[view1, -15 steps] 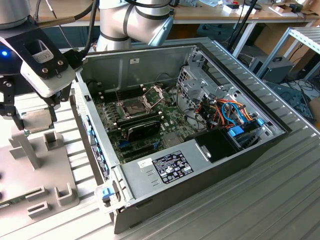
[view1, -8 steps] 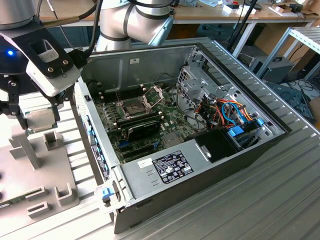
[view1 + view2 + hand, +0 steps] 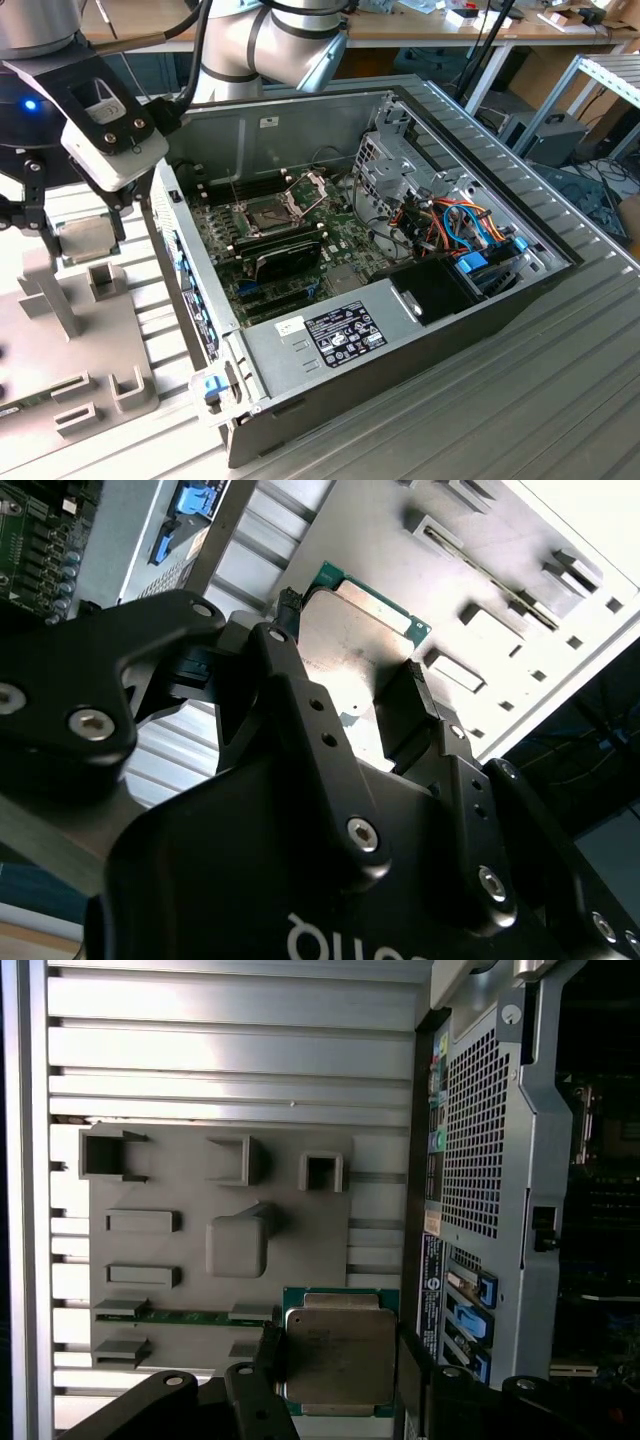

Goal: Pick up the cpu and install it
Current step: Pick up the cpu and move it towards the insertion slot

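Observation:
The cpu (image 3: 84,240) is a small flat square chip with a silver-grey top and a green edge. My gripper (image 3: 82,238) is shut on it, one black finger on each side, at the exterior view's left. The chip hangs above the grey fixture plate (image 3: 100,330), outside the computer case. Both wrist views show the cpu (image 3: 350,645) (image 3: 340,1355) clamped between the fingers (image 3: 412,1370). Inside the case, the green motherboard (image 3: 340,245) carries the square metal socket (image 3: 268,214) with its hinged plate (image 3: 308,188) raised.
The open computer case (image 3: 400,330) lies on a ribbed metal table (image 3: 560,400). A long black card (image 3: 287,258) sits just in front of the socket. Drive cage and coloured cables (image 3: 450,225) fill the case's right part. The fixture plate has raised blocks and a pedestal (image 3: 237,1245).

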Robot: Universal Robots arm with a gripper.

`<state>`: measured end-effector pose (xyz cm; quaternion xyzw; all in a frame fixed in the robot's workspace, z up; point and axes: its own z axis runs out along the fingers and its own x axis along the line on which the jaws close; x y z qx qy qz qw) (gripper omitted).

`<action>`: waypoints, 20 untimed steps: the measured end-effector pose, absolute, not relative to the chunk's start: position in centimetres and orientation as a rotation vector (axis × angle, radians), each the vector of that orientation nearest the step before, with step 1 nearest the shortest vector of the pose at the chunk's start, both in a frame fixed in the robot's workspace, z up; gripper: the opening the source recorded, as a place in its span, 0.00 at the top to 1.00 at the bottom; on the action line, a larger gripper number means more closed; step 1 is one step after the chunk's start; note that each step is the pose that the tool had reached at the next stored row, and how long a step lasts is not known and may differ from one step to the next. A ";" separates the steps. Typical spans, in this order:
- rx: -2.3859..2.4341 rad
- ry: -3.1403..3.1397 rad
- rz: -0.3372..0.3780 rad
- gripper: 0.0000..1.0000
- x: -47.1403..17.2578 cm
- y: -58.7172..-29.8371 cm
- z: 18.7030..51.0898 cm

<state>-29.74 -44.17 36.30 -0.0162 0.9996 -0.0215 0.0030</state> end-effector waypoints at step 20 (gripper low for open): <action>-0.051 3.135 -0.067 0.45 -29.0 -44.2 36.3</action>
